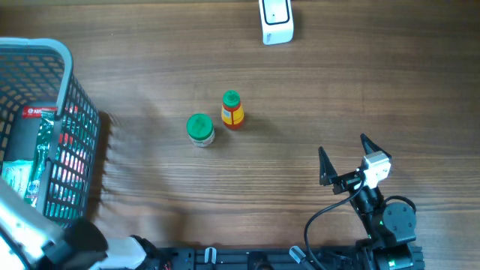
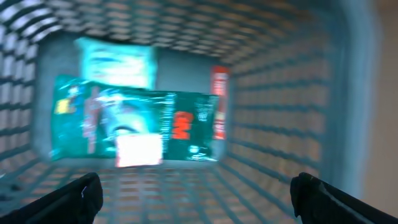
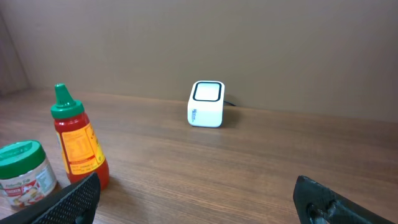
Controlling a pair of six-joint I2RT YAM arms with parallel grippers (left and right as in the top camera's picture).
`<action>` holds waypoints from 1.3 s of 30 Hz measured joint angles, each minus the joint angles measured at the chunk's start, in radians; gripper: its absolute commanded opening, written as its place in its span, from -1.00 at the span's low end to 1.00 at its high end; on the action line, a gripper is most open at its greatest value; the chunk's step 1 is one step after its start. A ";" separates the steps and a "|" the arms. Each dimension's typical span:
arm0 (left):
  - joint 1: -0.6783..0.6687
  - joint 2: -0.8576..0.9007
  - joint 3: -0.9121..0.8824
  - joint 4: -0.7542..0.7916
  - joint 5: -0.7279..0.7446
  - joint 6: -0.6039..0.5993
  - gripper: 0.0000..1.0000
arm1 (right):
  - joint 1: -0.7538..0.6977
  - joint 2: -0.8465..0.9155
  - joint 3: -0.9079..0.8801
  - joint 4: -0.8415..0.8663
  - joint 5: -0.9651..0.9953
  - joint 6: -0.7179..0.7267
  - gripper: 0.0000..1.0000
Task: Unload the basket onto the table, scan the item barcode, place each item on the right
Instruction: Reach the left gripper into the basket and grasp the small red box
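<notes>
Moving fast above the grey mesh plastic basket point(image 1: 37, 43), the left gripper point(image 2: 196, 193), jaws spread and empty, faces a teal foil packet point(image 2: 137, 124): pick-up stage. Next, presumably: closing on it, then presenting its barcode to the white cube scanner point(image 1: 276, 21); the right gripper point(image 1: 343, 146) idles, likewise spread.

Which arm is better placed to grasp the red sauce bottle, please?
Right: its open claw faces the green-capped red bottle and white scanner; the left claw points into the grey mesh basket.
</notes>
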 measured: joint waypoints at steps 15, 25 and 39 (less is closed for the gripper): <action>0.063 0.332 -0.344 0.016 0.096 0.014 1.00 | 0.000 0.000 0.000 0.000 0.000 0.000 0.99; 0.020 0.334 -0.712 0.379 0.138 0.026 1.00 | 0.000 0.000 0.000 0.000 0.000 0.000 0.99; -0.005 0.304 -0.620 0.241 0.165 0.066 0.41 | 0.000 0.000 0.000 0.000 0.000 0.000 1.00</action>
